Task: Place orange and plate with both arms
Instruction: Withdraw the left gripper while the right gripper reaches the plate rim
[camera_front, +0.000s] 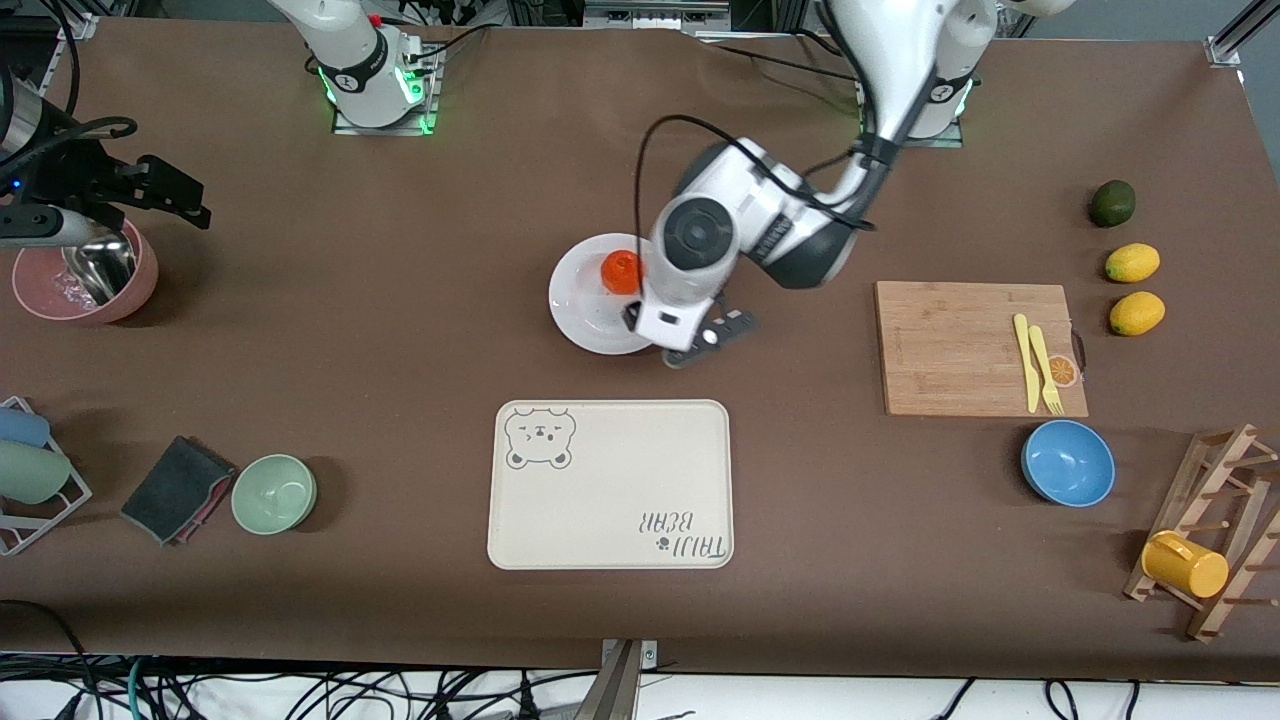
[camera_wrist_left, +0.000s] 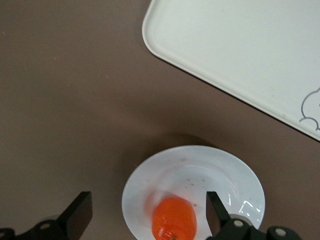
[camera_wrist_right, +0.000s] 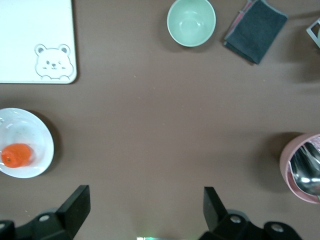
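Observation:
The orange (camera_front: 620, 270) lies on the white plate (camera_front: 585, 305) in the middle of the table, farther from the front camera than the bear-print tray. My left gripper (camera_front: 683, 323) hovers open and empty over the plate's edge toward the left arm's end. In the left wrist view the orange (camera_wrist_left: 174, 218) sits on the plate (camera_wrist_left: 200, 165) between the spread fingers, which do not touch it; the gripper (camera_wrist_left: 146, 212) is above them. My right gripper (camera_front: 165, 195) waits open and empty over bare table beside the pink bowl. Its wrist view (camera_wrist_right: 145, 205) shows the plate (camera_wrist_right: 31, 125) and orange (camera_wrist_right: 16, 154).
The beige bear-print tray (camera_front: 610, 500) lies nearer the front camera than the plate. A pink bowl (camera_front: 85, 280), green bowl (camera_front: 274, 492) and dark cloth (camera_front: 175, 488) are toward the right arm's end. A cutting board (camera_front: 960, 340), blue bowl (camera_front: 1068, 462), lemons (camera_front: 1132, 263) and a mug rack (camera_front: 1200, 540) are toward the left arm's end.

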